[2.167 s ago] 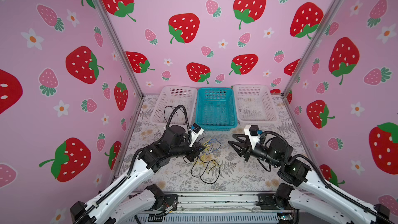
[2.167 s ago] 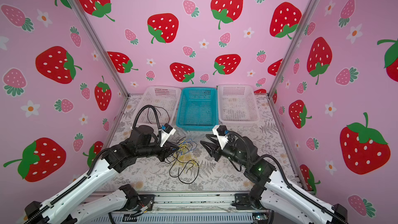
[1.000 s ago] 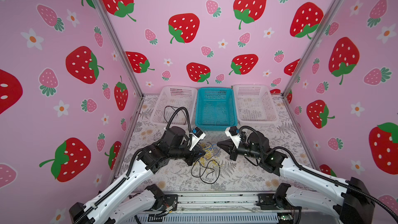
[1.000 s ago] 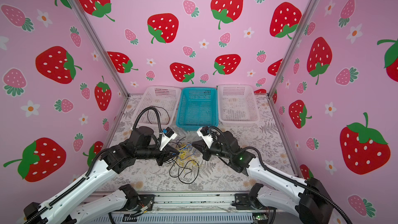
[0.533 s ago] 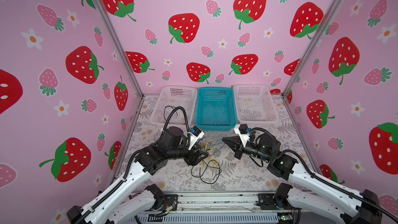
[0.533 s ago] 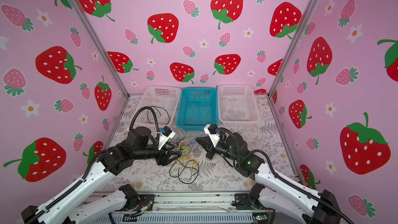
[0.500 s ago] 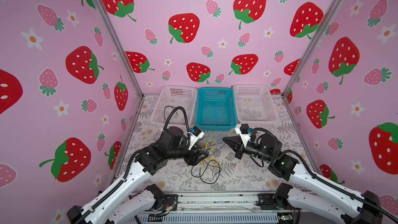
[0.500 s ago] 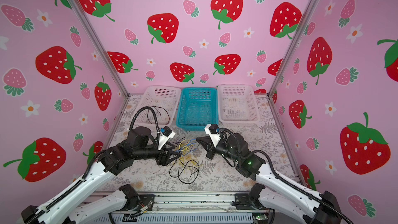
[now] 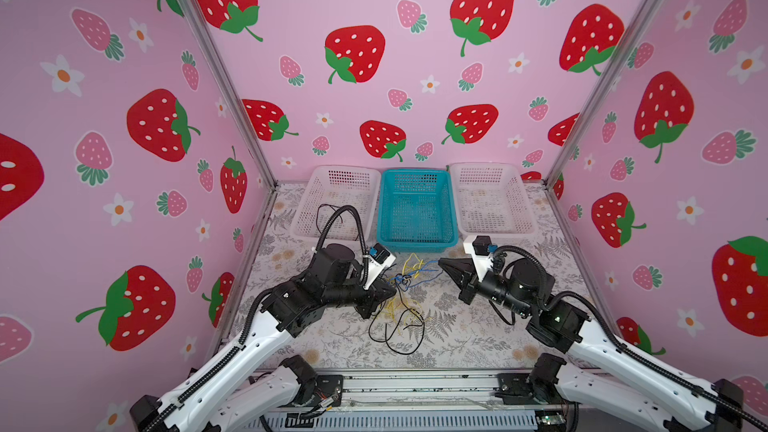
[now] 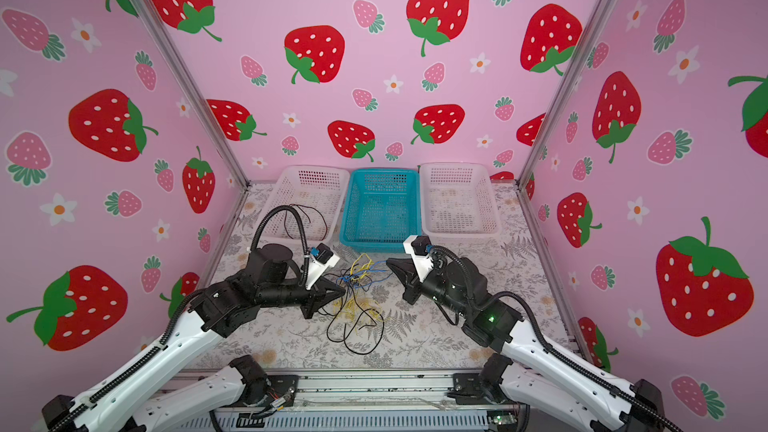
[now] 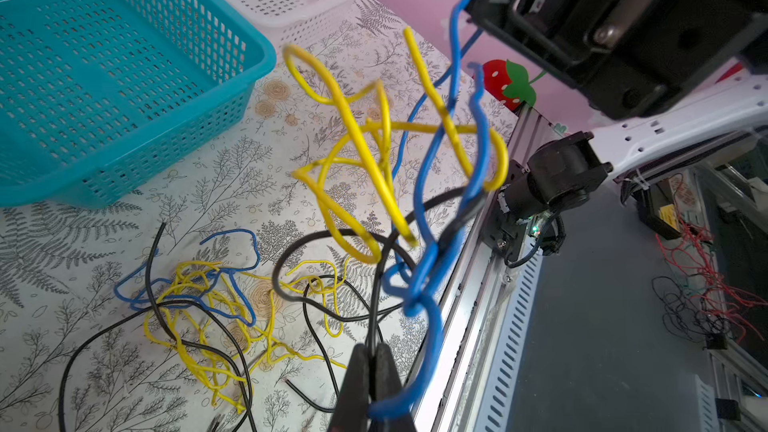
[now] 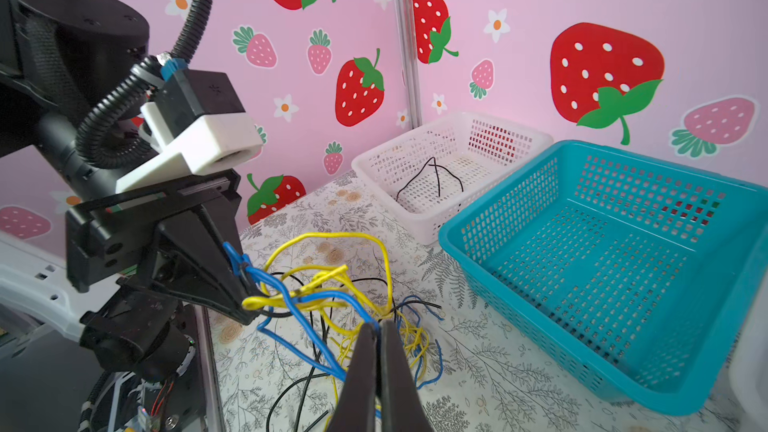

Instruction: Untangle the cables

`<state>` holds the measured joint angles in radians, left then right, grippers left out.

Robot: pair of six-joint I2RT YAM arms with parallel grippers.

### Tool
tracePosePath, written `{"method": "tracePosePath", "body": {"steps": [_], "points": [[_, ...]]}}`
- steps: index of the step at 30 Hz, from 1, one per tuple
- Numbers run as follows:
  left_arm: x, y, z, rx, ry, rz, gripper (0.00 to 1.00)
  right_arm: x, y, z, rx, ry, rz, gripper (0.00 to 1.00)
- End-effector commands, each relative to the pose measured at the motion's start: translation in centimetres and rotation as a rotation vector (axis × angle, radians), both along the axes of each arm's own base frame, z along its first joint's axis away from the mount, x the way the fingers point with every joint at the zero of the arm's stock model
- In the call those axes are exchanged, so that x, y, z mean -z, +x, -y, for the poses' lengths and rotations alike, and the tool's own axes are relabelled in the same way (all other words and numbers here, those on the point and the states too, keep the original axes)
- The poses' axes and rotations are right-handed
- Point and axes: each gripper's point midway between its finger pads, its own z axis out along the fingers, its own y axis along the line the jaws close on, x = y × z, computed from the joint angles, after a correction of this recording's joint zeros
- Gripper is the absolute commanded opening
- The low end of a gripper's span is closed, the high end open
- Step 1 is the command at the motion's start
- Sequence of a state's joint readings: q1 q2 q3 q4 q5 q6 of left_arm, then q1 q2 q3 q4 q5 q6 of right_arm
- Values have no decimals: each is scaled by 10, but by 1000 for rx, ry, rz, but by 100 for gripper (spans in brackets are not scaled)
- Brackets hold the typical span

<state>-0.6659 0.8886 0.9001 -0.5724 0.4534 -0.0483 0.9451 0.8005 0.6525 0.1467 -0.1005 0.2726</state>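
Left arm, right arm: white link shells, black joint housings. Black ribbed hose arcs off the left wrist. White camera mount with a blue plug. Left gripper, right gripper: black, tapered. Green light on the right elbow.

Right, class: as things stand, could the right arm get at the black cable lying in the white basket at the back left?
Probably not: the right arm has jaws shut on the blue cable, and the left arm stands nearer to the white basket holding the black cable.
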Motion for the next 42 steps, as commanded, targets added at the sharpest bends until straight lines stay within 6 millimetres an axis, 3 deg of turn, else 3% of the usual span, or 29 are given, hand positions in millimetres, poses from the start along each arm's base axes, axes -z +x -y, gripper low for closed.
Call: {"method": "tracePosePath", "body": {"steps": [1,8,13,16,17,20,21,27,29,32,38,42], "points": [[6,-3,-7,-9,31,-4,0,-28,24,28,199,52,28,0],[7,-5,-5,5,29,-20,2,-37,38,55,331,106,-14,0],[8,-6,-2,23,22,-38,39,-50,19,38,172,158,-13,0],[8,-9,0,40,16,-48,44,-60,10,35,117,193,0,0],[8,-9,1,46,12,-48,40,-63,8,34,103,200,4,0],[8,-11,2,59,12,-53,16,-69,8,37,113,207,9,0],[8,-11,2,59,15,-53,4,-69,11,40,139,199,9,0],[-2,-6,-6,14,8,18,0,-53,28,47,239,141,-22,0],[-15,-5,-12,-17,-8,71,0,-39,36,47,269,112,-50,0],[-50,-8,-24,-69,-82,174,0,-15,50,50,316,79,-102,0],[-143,-39,-50,-116,-314,360,0,46,82,67,389,49,-278,0],[-195,-61,-64,-111,-442,438,0,83,93,74,420,40,-375,0]]}}
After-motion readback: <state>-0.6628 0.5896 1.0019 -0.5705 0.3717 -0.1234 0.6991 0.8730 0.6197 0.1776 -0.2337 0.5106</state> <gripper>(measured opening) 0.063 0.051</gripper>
